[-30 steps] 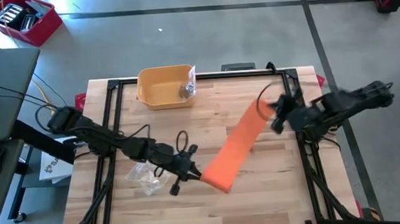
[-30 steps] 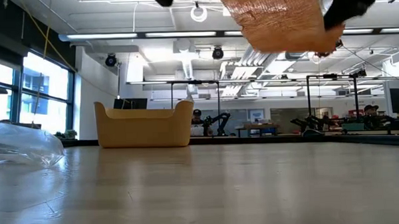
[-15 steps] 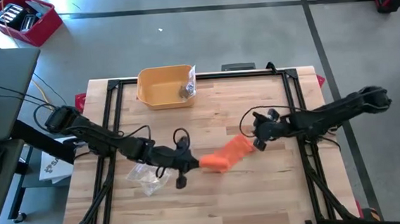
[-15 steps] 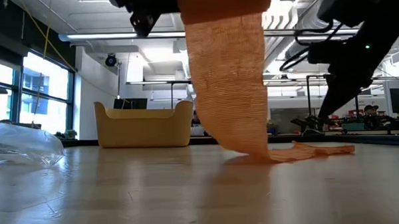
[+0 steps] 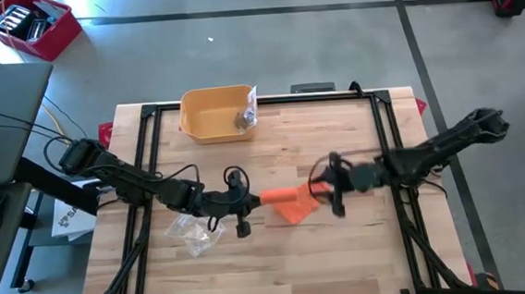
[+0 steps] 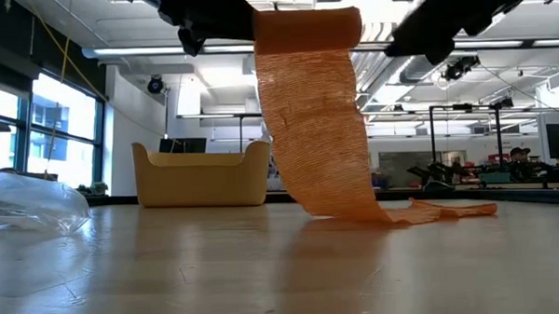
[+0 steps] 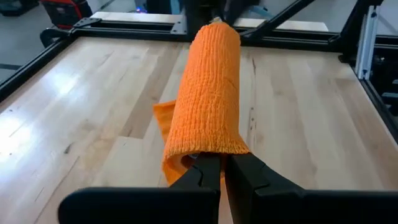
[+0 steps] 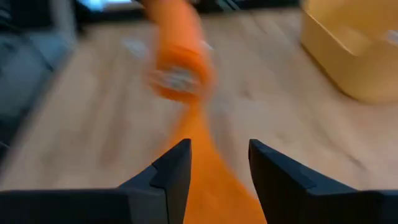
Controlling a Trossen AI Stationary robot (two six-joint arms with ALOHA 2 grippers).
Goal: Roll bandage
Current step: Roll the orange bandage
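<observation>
Bandage (image 6: 315,118): orange ribbed weave, half-rolled, in left claw (image 7: 222,163).

Overhead view straight down, low view level across the table (image 6: 265,269), both sharing the orange bandage (image 5: 294,203).

A robotics lab: framed wooden workbench (image 5: 252,259), concrete floor, ceiling strip lights, distant robot stations (image 6: 303,171).

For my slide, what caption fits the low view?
Orange bandage hangs from the left gripper onto the wooden table.
</observation>
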